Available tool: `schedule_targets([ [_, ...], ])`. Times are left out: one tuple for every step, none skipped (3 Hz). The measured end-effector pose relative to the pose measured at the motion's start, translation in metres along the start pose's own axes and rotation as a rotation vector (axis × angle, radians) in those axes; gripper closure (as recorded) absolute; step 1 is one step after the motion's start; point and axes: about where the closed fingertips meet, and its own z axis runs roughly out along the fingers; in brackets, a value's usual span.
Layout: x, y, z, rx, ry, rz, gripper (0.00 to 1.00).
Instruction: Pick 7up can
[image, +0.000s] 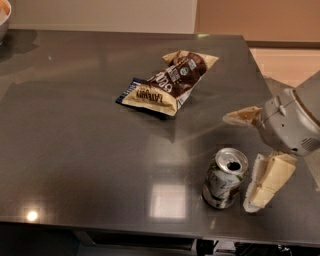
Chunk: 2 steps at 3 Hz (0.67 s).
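One 7up can (225, 181) stands beside the splayed tool (237, 163)

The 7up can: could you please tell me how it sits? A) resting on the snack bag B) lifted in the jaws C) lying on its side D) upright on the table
D: the 7up can stands upright on the table, the open gripper close beside it.

Kitchen-like break area: dark countertop (75, 150), snack bag (167, 82), 7up can (225, 177); gripper (255, 150) spread wide at counter's right.
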Motion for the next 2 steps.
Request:
schedule_targets([
  [-0.0066,0.009,0.0115,-0.025,-0.03,-0.024,0.0],
  [-0.0085,0.0128,0.017,-0.032,-0.036,-0.031,0.18],
])
